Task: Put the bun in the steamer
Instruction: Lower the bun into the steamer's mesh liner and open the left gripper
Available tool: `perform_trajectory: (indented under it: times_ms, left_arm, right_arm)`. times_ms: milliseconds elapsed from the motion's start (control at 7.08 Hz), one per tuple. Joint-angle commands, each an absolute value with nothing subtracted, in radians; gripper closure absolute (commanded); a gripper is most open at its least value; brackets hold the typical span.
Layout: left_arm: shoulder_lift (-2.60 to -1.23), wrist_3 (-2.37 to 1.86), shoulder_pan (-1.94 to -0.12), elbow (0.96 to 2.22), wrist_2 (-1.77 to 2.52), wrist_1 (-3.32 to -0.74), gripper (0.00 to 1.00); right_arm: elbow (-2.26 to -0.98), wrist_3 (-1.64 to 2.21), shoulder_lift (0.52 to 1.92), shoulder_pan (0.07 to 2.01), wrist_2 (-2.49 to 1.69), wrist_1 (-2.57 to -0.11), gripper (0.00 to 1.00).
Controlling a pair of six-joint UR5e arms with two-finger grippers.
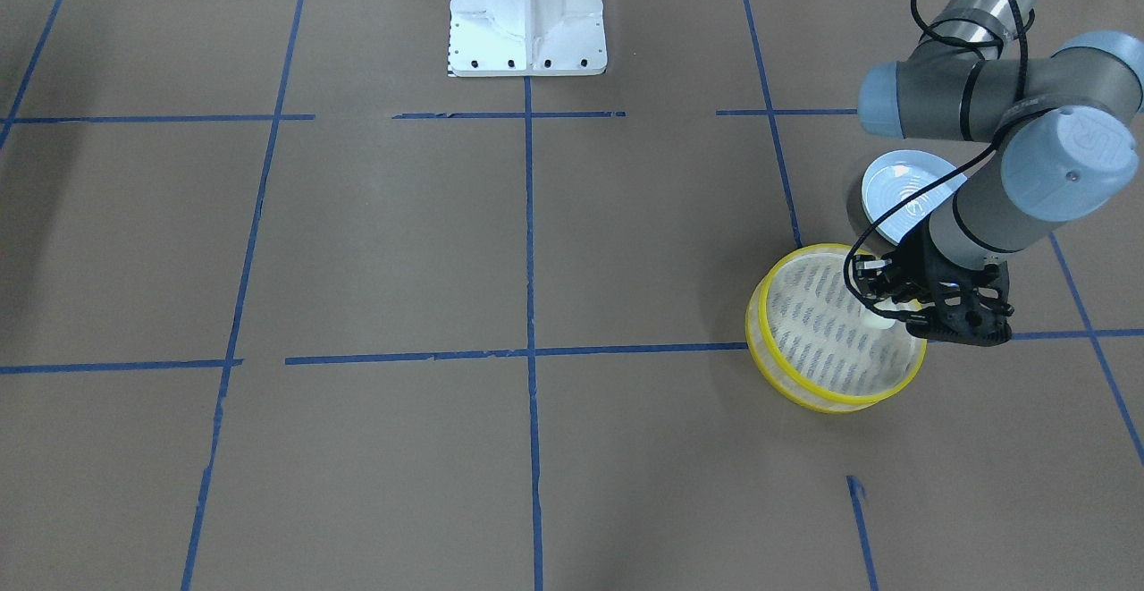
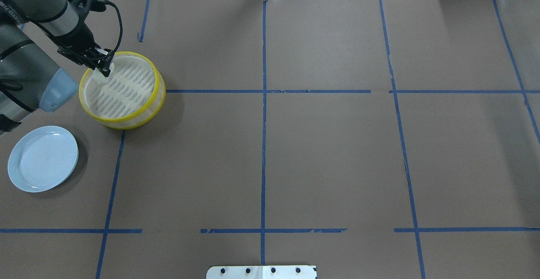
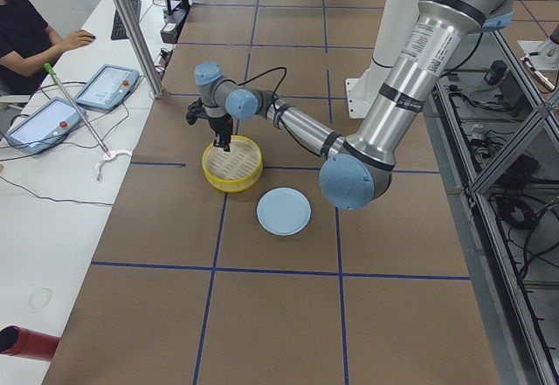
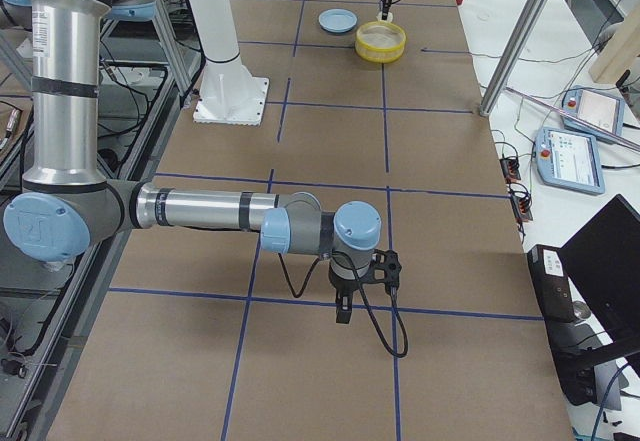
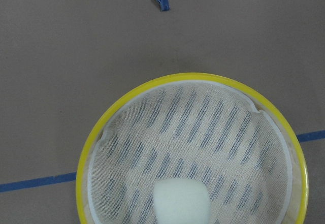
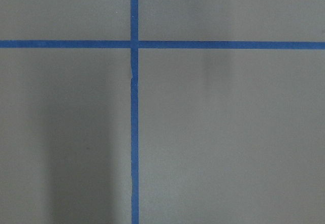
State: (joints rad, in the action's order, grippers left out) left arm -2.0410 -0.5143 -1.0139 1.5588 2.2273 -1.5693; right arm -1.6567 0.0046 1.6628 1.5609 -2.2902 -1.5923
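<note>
The left gripper (image 2: pixel 103 70) points down over the steamer (image 2: pixel 126 120), and it is closed on the bun (image 2: pixel 101 77). The small cream-white lump sits right at the tips of the black fingers. The bun is inside the circle of the yellow rim, close to the part of the rim on the robot's left, not over the middle of the basket. In the overhead view it covers a small piece of that rim, so it seems to be a little above the slatted bottom. I cannot tell for sure if it touches the bottom or not. In the left wrist view the bun is at the lower edge, with the pale slatted floor of the steamer spreading out ahead of the gripper.

The steamer stands on the brown counter (image 2: pixel 329 152), directly under the left gripper. A pale blue plate (image 2: pixel 42 158) lies behind the left gripper, toward the robot's base. It is near the steamer but does not touch it.

The right gripper (image 4: pixel 343 311) is well apart from all this, at the other end of the counter, and it points down. It shows only in the side view, so I cannot tell if it is open or closed. Under it the right wrist view shows only a crossing of blue tape lines (image 6: pixel 134 132).
</note>
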Motion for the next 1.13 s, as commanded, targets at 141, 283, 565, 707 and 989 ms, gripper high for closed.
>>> perform_trajectory:
  times_ms: [141, 283, 565, 707, 989]
  left_arm:
    - [-2.039, -0.592, -0.967, 1.487, 2.226, -1.707, 0.66]
    - [-2.039, -0.601, -0.959, 1.459, 2.226, -1.748, 0.66]
    - [-2.039, -0.601, -0.956, 1.454, 2.226, -1.749, 0.66]
    - [-2.037, -0.601, -0.951, 1.447, 2.224, -1.75, 0.66]
    - [-2.037, -0.603, -0.948, 1.414, 2.224, -1.784, 0.66]
  right_arm:
    - [-1.657, 0.005, 1.663, 1.562, -2.29, -1.592, 0.0]
    - [-1.657, 0.005, 1.663, 1.562, -2.29, -1.592, 0.0]
    - [-1.657, 0.005, 1.663, 1.56, -2.29, -1.592, 0.0]
    - [-1.657, 0.005, 1.663, 1.56, -2.29, -1.592, 0.0]
    - [-1.657, 0.005, 1.663, 1.562, -2.29, -1.592, 0.0]
